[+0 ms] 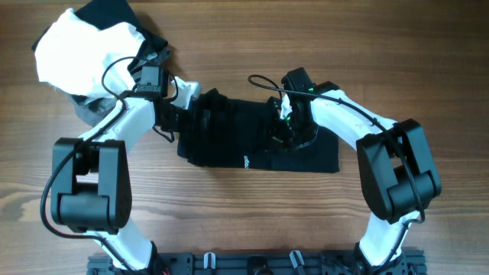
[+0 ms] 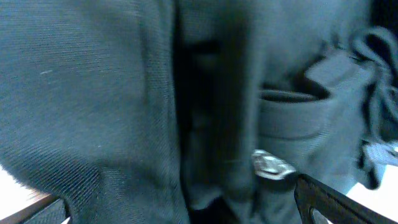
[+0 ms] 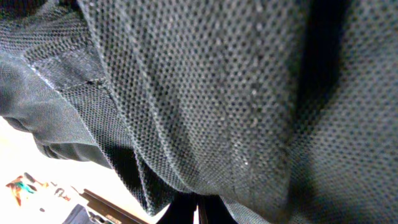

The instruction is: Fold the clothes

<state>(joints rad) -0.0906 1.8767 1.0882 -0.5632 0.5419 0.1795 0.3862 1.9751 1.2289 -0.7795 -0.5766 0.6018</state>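
Note:
A black garment (image 1: 229, 141) lies flat across the middle of the wooden table. My left gripper (image 1: 200, 113) is low over its bunched left end. In the left wrist view the dark fabric (image 2: 93, 93) fills the frame and the fingers (image 2: 180, 208) sit far apart at the bottom corners, open with cloth between them. My right gripper (image 1: 284, 130) is down on the garment's upper middle. In the right wrist view the mesh fabric (image 3: 217, 93) drapes over the fingers (image 3: 199, 214), which are closed together on a fold of it.
A pile of white clothing (image 1: 80, 53) sits at the back left with a black piece (image 1: 114, 14) under and behind it and a grey one (image 1: 90, 114) under its front edge. Bare wooden table (image 1: 252, 221) lies in front of the garment.

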